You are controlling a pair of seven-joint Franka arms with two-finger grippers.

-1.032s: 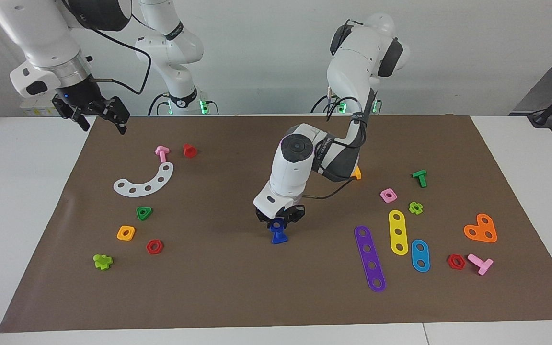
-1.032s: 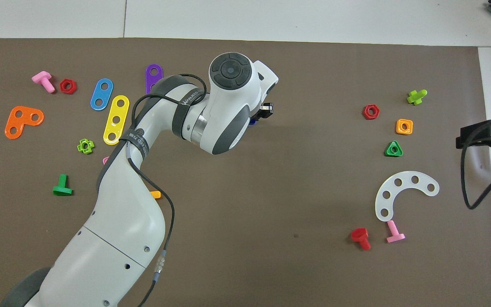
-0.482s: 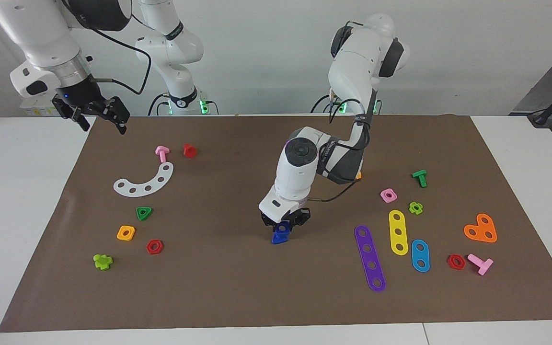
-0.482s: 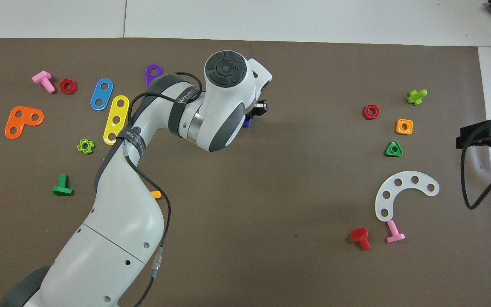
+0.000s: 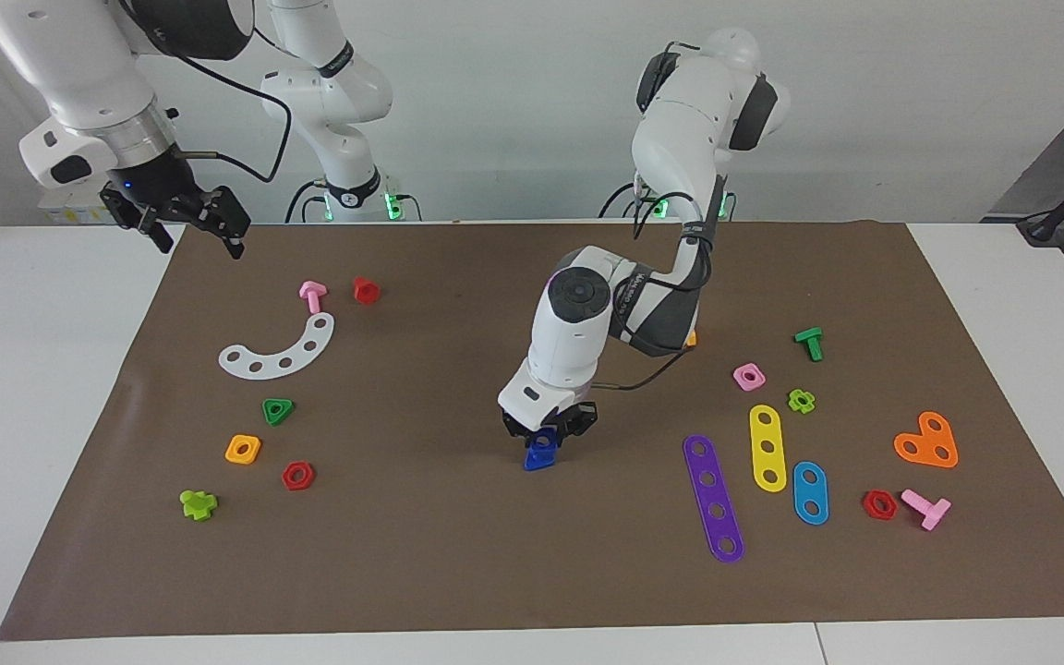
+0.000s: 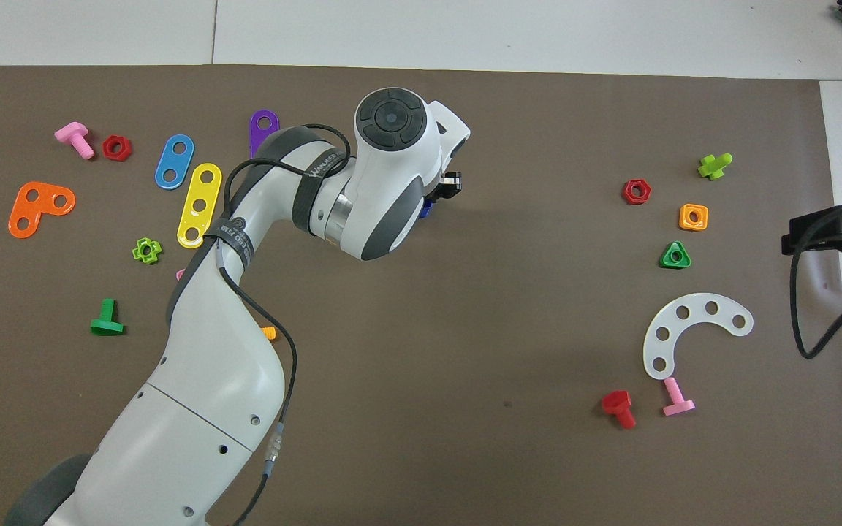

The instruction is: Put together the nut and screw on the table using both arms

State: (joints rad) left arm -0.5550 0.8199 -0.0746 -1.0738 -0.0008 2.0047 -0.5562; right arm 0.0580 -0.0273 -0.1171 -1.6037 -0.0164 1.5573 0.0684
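Lower now, left gripper (image 5: 546, 434) with nut (image 5: 544, 441) over upright screw (image 5: 537, 459)

Matt brown mat (image 5: 458, 554); glossy plastic nut (image 5: 543, 441).

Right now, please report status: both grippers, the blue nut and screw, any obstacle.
Left gripper shut on nut, nut over screw at mat centre. Right gripper open, waiting above the mat's edge. Nothing close around the screw.

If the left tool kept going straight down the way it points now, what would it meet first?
The left tool points down, shut on the blue nut, directly over the blue screw standing on the brown mat. The nut would press onto the screw first; whether they already touch is unclear.
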